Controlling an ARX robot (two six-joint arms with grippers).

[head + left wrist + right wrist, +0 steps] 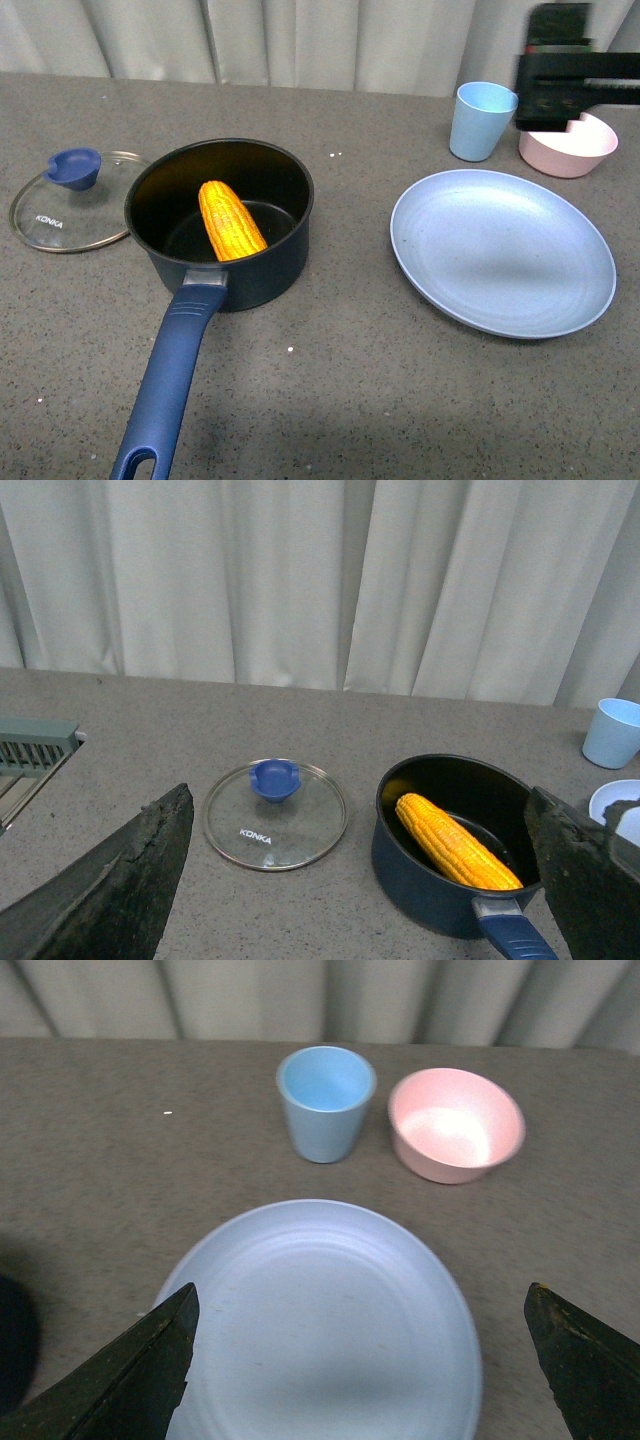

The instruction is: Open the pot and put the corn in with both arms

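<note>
The dark navy pot (272, 278) stands open on the table, left of centre, its long blue handle (170, 385) pointing toward me. The yellow corn (230, 222) lies inside it, leaning on the far wall. The glass lid (60, 222) with its blue knob lies flat on the table just left of the pot. In the left wrist view, my left gripper (358, 795) is open and empty, well above and back from the lid (275, 825), pot (410, 880) and corn (455, 842). My right gripper (360, 1290) is open and empty, raised and back from the plate (320, 1320) on my side.
A light blue plate (500, 250) lies right of the pot. A light blue cup (482, 120) and a pink bowl (568, 150) stand behind it. Part of my right arm (575, 75) blocks some of the overhead view of the bowl. Curtains close off the back. A grey rack (30, 745) shows at the table's left end.
</note>
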